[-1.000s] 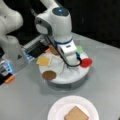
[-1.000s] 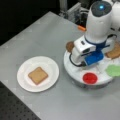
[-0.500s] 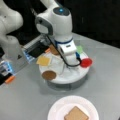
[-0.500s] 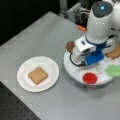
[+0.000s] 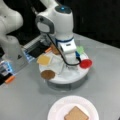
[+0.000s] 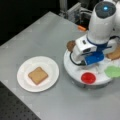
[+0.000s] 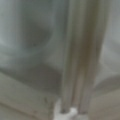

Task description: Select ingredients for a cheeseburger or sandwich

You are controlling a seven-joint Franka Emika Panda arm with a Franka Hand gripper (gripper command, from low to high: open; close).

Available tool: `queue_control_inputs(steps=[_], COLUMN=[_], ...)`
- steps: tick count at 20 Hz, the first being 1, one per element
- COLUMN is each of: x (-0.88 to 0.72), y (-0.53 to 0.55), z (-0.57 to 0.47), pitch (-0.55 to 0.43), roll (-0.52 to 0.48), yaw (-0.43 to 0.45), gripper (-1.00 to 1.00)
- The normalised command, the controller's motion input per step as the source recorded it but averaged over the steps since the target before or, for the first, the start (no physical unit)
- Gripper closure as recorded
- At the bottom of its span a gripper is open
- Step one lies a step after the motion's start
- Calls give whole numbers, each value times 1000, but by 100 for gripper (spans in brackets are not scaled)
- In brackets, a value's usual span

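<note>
My gripper [image 5: 70, 60] is low over the middle of the round white tray [image 5: 65, 80], its fingertips masked by the hand's body in both front views. Around it on the tray lie a yellow cheese square [image 5: 44, 59], a dark brown round patty [image 5: 48, 74] and a brown toast square [image 5: 54, 49]. None of them is lifted. One toast square [image 6: 38, 75] lies alone on the white paper plate [image 6: 24, 80]. The wrist view gives only pale upright bars close to the lens over a grey-white surface.
A red disc [image 6: 88, 78] and a green lettuce-like piece [image 6: 113, 71] also lie on the tray. A second white robot arm with orange fingertips is at a front view's left. Grey tabletop separates tray and plate.
</note>
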Motion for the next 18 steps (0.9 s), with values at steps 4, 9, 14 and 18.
queue_control_inputs(steps=[4,9,14,18], x=[387,429,456,462], y=[290,298,314,302], z=[280,231,279,387], pitch=[114,117,127,153], roll=[-162,-145,-152,-183], yaw=[24,41,30,11], gripper=[-100,-100,-100,-100])
